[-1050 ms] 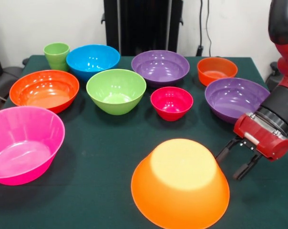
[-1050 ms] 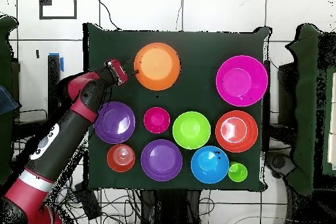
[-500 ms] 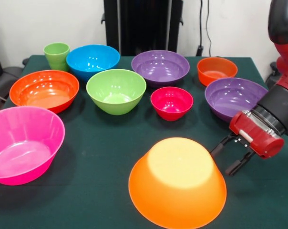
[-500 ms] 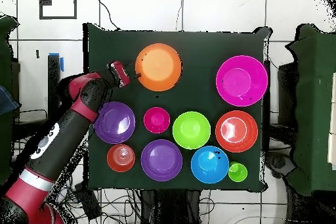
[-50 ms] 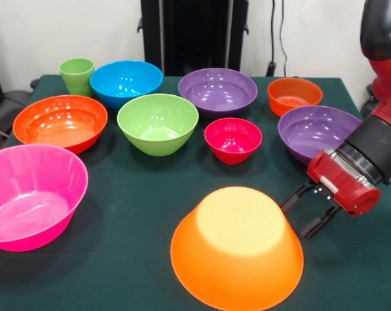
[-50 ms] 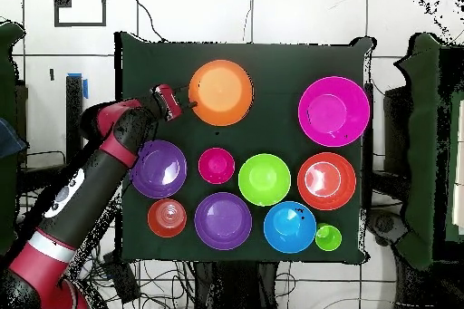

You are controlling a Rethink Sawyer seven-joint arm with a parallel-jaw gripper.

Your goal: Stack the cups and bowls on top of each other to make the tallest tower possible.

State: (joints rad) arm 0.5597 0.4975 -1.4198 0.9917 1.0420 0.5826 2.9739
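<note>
Bowls lie spread over the green table (image 5: 137,201): nearest you in the front view, the large orange bowl (image 5: 237,246) rests upside down, and the gripper (image 5: 303,214) sits just beside its right edge with both fingers spread apart, holding nothing. Behind it you find the pink bowl (image 5: 30,194) at left, then the magenta-red bowl (image 5: 233,139) and green bowl (image 5: 157,123). Farthest back stand the blue bowl (image 5: 126,82) and the light-green cup (image 5: 77,75), all unstacked.
</note>
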